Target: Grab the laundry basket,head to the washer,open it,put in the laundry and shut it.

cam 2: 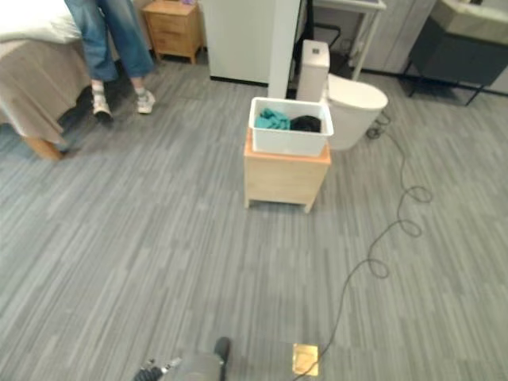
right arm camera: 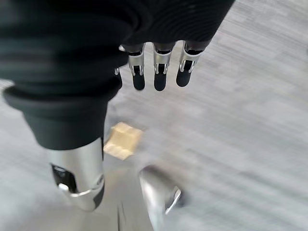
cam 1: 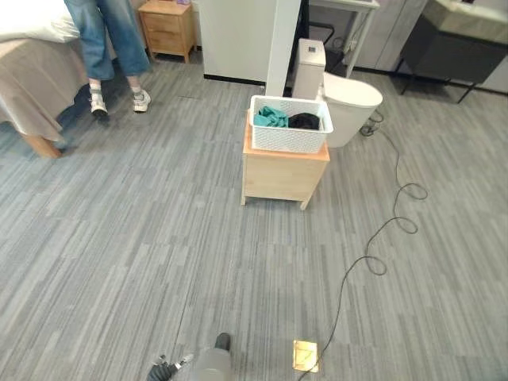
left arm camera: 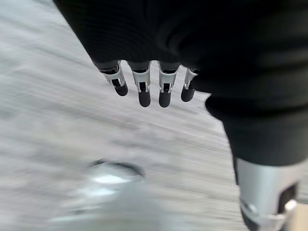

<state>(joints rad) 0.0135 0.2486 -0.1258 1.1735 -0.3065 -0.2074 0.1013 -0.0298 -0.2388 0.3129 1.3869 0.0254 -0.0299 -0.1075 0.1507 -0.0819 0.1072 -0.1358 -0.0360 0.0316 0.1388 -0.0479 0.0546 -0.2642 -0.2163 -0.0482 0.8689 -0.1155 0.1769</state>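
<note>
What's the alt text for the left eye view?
A white perforated plastic laundry basket holding teal cloth and black cloth sits on a small light wooden cabinet on grey striped carpet. A person in jeans stands far left beside a bed.

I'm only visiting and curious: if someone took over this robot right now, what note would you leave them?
Left hand: open, holding nothing, above the floor.
Right hand: open, holding nothing.
The white laundry basket, with teal and black clothes inside, sits on a small wooden cabinet ahead, across the grey floor.
Done: nothing yet.
Left: walk to the basket, grab it, find the washer, open it, load it, shut it.
A person stands by the bed.
</note>
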